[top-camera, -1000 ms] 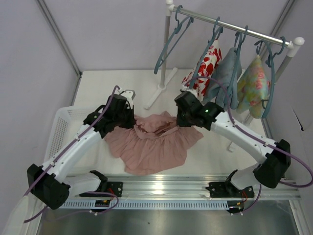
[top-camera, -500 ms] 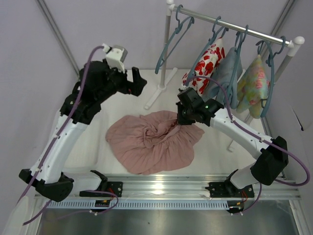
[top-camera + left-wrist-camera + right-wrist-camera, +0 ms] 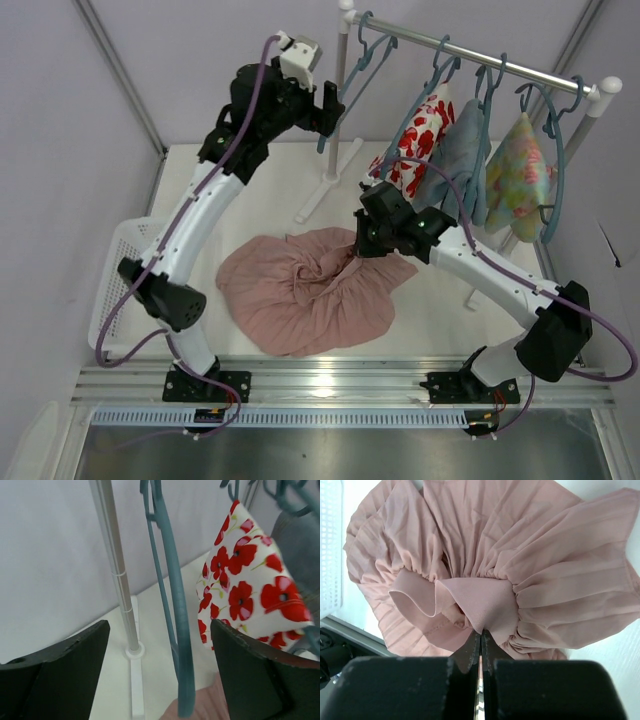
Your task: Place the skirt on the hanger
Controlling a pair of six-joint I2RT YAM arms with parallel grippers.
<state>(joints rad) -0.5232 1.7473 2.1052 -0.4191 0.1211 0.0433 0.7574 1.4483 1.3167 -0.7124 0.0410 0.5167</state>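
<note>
1. The skirt (image 3: 305,295) lies crumpled on the table (image 3: 252,196) at about 6 o'clock from the middle of the top view, its pleats fanned out around a bunched waistband.
2. The right gripper (image 3: 360,246) is at the skirt's 1 o'clock edge. In the right wrist view, the right gripper (image 3: 481,642) has its jaws pressed together on a fold of the skirt (image 3: 495,555) at the waistband.
3. The hanger (image 3: 348,88) is empty and hangs by its hook at the 9 o'clock end of the rack (image 3: 540,75).
4. The left gripper (image 3: 328,106) is raised just at 9 o'clock of the hanger. In the left wrist view, the left gripper (image 3: 159,630) is spread wide and holds nothing; the hanger (image 3: 176,600) shows between its fingers (image 3: 65,665).
5. At 3 o'clock of the hanger hangs the floral garment (image 3: 420,135), then a pale blue garment (image 3: 460,150).
6. A white basket (image 3: 115,270) sits at 9 o'clock of the skirt.
</note>
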